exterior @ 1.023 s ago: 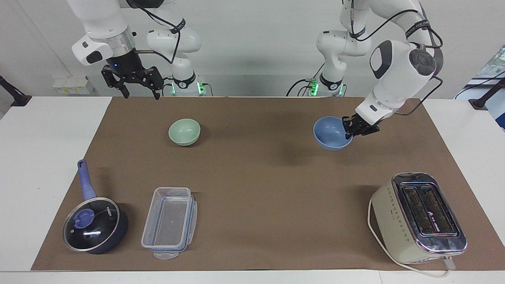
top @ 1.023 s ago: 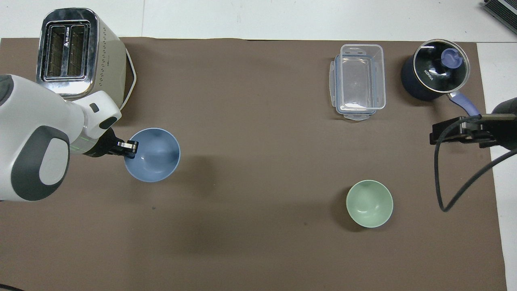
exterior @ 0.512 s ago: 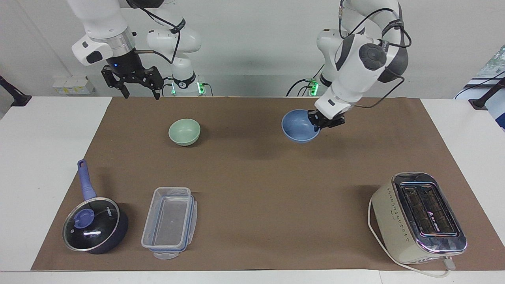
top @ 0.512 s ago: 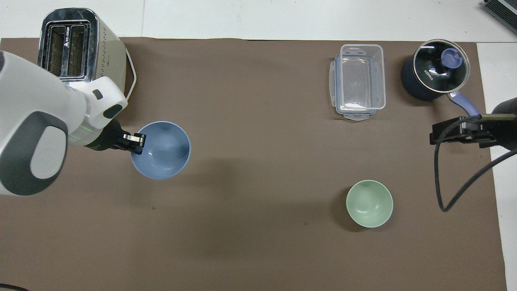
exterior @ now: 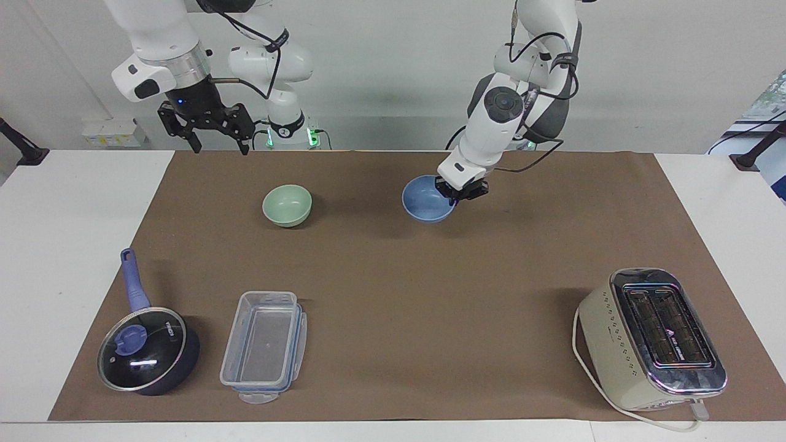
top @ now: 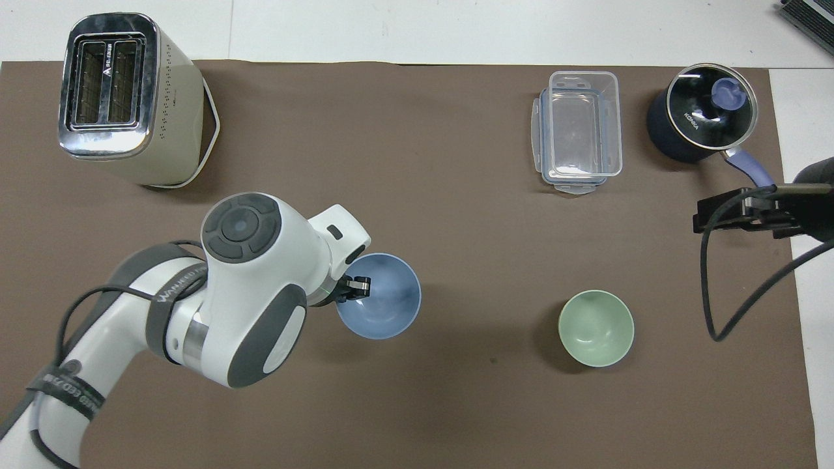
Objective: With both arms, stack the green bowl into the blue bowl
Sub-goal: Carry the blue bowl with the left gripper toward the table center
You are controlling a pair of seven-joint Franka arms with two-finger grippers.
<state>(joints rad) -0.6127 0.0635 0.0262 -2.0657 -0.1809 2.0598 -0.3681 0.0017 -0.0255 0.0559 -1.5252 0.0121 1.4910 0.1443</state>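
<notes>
My left gripper (exterior: 457,193) (top: 355,286) is shut on the rim of the blue bowl (exterior: 427,202) (top: 384,299), which it holds just above the brown mat near the table's middle. The green bowl (exterior: 287,205) (top: 596,327) sits upright on the mat toward the right arm's end, beside the blue bowl with a gap between them. My right gripper (exterior: 218,144) hangs open, high over the mat's edge at the robots' end, and the right arm waits there. In the overhead view only its dark wrist (top: 749,212) shows.
A dark blue lidded saucepan (exterior: 144,350) (top: 704,117) and a clear plastic container (exterior: 264,347) (top: 578,130) stand farther from the robots than the green bowl. A cream toaster (exterior: 651,341) (top: 124,98) sits toward the left arm's end, its cord (exterior: 580,368) trailing beside it.
The left arm has carried the blue bowl from its own end of the mat toward the middle, closer to the green bowl. The right arm has stayed still.
</notes>
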